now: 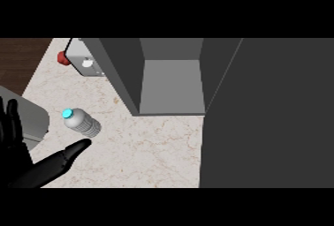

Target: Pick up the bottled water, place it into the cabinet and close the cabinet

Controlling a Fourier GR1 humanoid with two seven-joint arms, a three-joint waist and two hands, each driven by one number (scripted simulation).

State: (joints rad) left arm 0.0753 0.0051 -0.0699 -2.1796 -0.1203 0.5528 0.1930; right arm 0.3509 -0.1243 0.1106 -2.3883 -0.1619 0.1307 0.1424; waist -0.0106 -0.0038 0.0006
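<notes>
Down at the lower left, seeing the left hand [20,145] raised with straight, spread fingers and the thumb stretched out toward the upper right, holding nothing. Thumb tip pointing at the bottled water [82,123], close below it, though cannot tell whether touching. Standing upright on the pale marbled counter [150,150], that clear ribbed bottle, with the light-blue cap [67,114] on top. Resting left of the cabinet [171,75] and apart from it, not inside. Standing open, the dark grey cabinet, showing a lighter grey floor within and nothing on it. Swung wide to the right, the cabinet door [267,114], a large dark panel covering the right side of the view. Sitting behind the bottle near the top left, a small grey appliance [88,59] with a red knob [64,58] on its left side and a white round button [87,63] on its face, partly hidden by the cabinet's left wall. Showing just left of the bottle, the corner of a grey box-like object [32,119], partly behind the hand. Dark wood floor [23,57] beyond the counter's edge at the top left. No sign of the right hand anywhere in the head view
</notes>
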